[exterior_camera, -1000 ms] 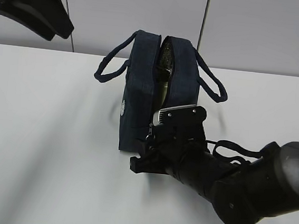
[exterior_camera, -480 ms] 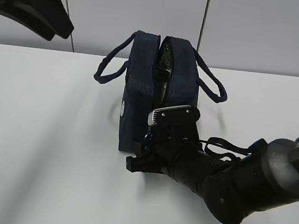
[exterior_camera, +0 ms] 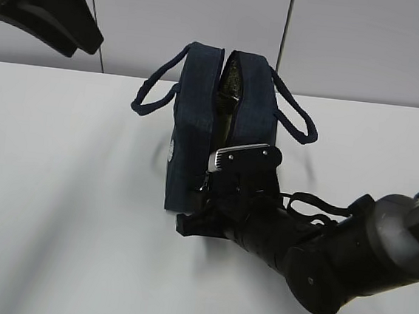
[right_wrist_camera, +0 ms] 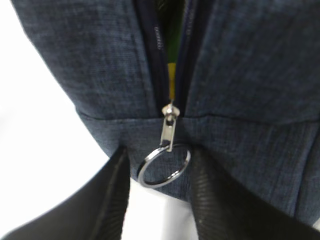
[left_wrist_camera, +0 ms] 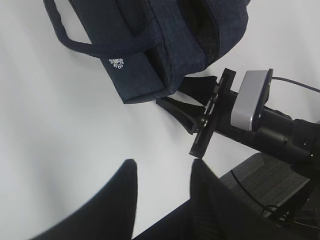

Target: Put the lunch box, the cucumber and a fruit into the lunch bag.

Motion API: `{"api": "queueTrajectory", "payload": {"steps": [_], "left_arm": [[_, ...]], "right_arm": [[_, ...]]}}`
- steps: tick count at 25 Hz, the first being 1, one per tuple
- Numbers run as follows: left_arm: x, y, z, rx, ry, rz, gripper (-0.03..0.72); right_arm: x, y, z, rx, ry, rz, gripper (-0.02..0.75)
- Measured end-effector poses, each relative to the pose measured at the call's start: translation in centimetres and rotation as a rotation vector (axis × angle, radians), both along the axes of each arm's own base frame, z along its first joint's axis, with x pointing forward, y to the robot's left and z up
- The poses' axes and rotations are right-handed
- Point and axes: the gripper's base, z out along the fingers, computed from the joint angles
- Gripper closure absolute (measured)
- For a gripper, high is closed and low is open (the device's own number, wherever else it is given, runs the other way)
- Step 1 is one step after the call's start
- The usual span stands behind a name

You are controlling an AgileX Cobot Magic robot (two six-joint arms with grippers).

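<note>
Lunch bag (right_wrist_camera: 240, 65) contents mostly hidden; end effector (right_wrist_camera: 160, 200) fingers blurred

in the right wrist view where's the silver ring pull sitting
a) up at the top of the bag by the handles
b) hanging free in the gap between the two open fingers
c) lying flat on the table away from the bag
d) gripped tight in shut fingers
b: the silver ring pull hangs from its slider at the low end of the lunch bag, between the right gripper fingers, which stand apart on either side of it.

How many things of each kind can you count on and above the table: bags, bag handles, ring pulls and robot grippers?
Lunch bag: 1
Handles: 2
Silver ring pull: 1
Grippers: 2, the left gripper above the table and the right gripper at the bag's zipper end
Total: 6
</note>
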Motion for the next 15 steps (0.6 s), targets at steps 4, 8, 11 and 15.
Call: {"api": "queueTrajectory", "payload": {"steps": [4, 8, 11, 15], "left_arm": [[0.00, 0.00, 0.00, 0.000, 0.000, 0.000, 0.449], [0.00, 0.00, 0.00, 0.000, 0.000, 0.000, 0.449], [0.00, 0.00, 0.00, 0.000, 0.000, 0.000, 0.449], [0.00, 0.00, 0.00, 0.000, 0.000, 0.000, 0.449]], "right_arm": [[0.01, -0.01, 0.00, 0.001, 0.001, -0.002, 0.505], [0.01, -0.01, 0.00, 0.004, 0.003, -0.004, 0.522], [0.01, -0.01, 0.00, 0.015, 0.009, -0.011, 0.525], [0.01, -0.02, 0.00, 0.019, 0.011, -0.013, 0.526]]}}
